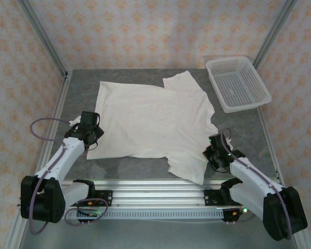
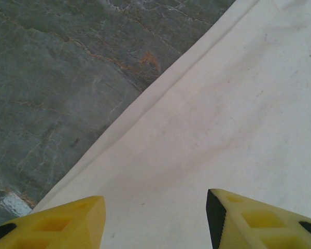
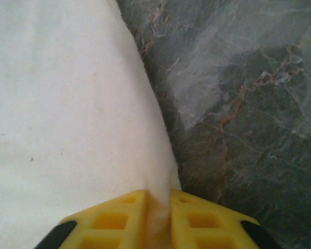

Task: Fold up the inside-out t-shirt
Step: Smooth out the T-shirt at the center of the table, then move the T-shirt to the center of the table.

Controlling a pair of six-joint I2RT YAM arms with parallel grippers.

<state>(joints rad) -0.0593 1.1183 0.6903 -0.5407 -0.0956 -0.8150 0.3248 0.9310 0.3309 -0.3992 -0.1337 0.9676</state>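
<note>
One side only is held: right fingers (image 3: pixel 197 223) pinch an edge of the inside-out t-shirt (image 1: pixel 150 124) spread on the tabletop (image 1: pixel 129 168), left fingers (image 2: pixel 57 225) gape empty over it, so lifting could drag it askew.

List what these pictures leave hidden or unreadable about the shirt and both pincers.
1. Left wrist view: whether the open left pincer touches the t-shirt; the bottom edge cuts off its fingers.
2. Right wrist view: how much cloth the right pincer pinches; its shut fingers cover it.
3. Top view: the t-shirt's seams, too small to read.
</note>
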